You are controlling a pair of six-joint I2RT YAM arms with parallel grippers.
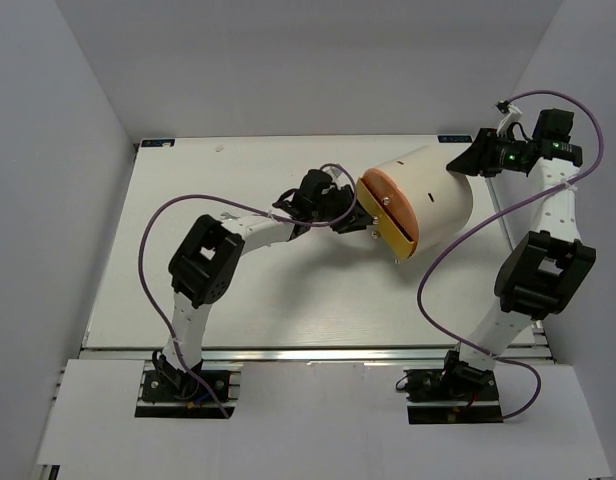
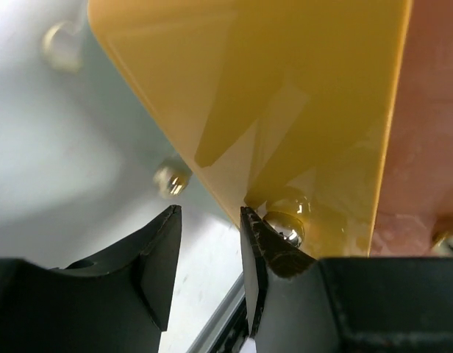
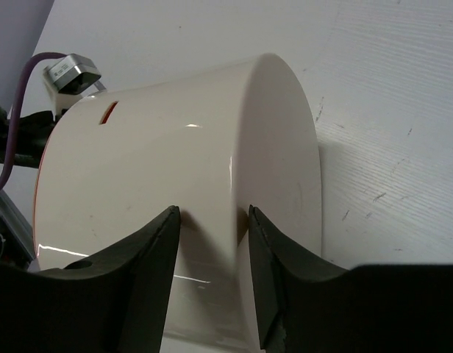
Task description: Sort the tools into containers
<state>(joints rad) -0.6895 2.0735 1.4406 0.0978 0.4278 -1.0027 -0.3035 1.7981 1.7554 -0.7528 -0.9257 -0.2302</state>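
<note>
- My left gripper (image 2: 209, 213) has jaws apart at the edge of the yellow plastic flap (image 2: 270, 95), beside a small metal knob (image 2: 285, 224).
- My right gripper (image 3: 212, 213) straddles the rear rim of the large cream-white cylinder drum (image 3: 175, 147); clamped or not, I cannot tell.
- It lies sideways on the white table (image 1: 248, 300).

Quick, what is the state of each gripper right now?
Left gripper: open, nothing clamped, beside a knob on the yellow face.
Right gripper: astride the rim of the drum; whether it grips cannot be told.
</note>
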